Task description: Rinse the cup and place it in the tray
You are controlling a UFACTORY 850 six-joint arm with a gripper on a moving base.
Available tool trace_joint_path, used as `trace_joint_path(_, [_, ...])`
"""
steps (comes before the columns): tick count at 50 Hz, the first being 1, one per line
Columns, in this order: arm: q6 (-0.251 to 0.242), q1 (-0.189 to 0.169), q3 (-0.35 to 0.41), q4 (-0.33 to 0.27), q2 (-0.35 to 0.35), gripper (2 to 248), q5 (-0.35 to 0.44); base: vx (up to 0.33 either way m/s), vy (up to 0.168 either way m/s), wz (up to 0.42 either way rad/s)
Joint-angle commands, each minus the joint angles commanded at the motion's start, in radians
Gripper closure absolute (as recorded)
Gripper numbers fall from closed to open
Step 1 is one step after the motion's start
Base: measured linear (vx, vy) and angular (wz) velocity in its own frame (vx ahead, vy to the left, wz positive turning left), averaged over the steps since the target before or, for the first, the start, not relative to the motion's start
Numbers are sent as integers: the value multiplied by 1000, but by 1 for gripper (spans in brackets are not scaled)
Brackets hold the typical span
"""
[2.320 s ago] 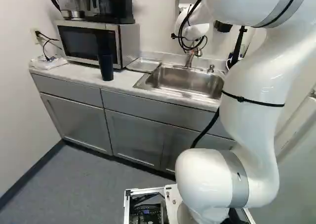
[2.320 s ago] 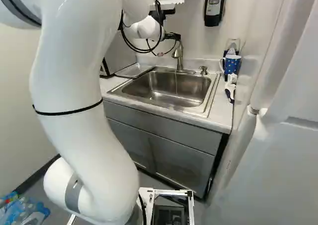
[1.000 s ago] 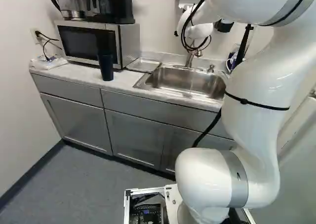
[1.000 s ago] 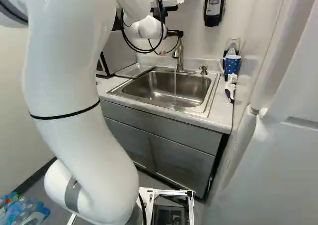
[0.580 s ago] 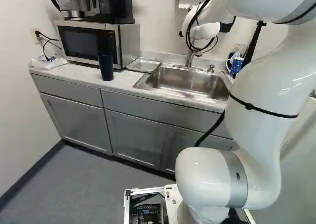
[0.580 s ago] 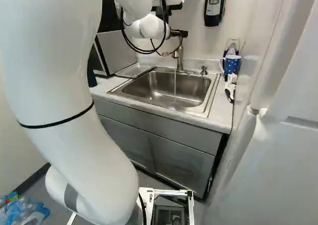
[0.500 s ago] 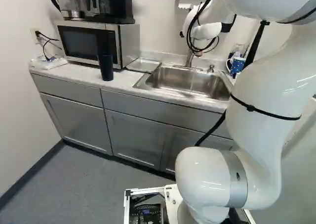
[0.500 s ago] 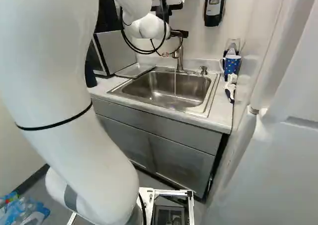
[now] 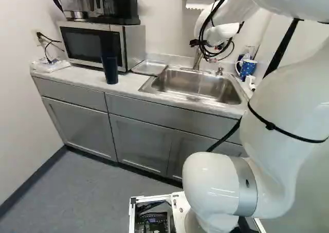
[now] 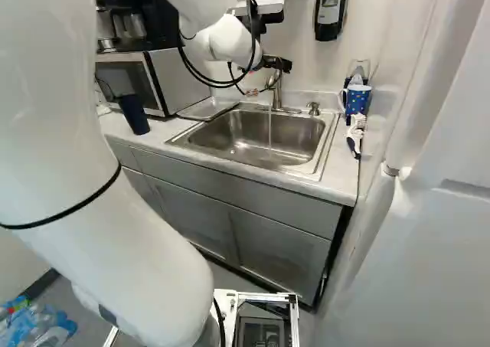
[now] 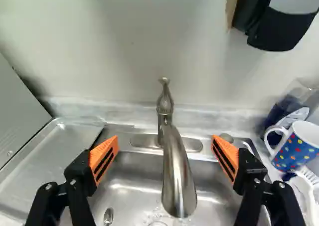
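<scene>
Our gripper (image 11: pixel 165 140) has lowered, jaws apart astride the running faucet (image 11: pixel 175 176); the cup (image 9: pixel 110 70), at nine o'clock of the sink (image 10: pixel 230 132), presumably awaits rinsing and tray (image 10: pixel 207 109).

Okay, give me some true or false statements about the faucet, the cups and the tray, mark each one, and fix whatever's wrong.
1. Water is running from the faucet. True.
2. The fingers are closed on the faucet. False: they stand open, one on either side of it.
3. The dark cup stands on the counter in front of the microwave. True.
4. The metal tray is on the far side of the sink from the microwave. False: it lies between the two.
5. The dotted mug is in the tray. False: it stands across the sink from the tray.
</scene>
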Motion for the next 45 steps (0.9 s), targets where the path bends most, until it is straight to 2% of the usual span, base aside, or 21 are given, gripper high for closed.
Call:
trace_joint_path(38, [0,-34,189,-75,203,3,-399,0,0,0])
trace_joint_path(45, [0,-36,195,-81,209,3,-416,0,0,0])
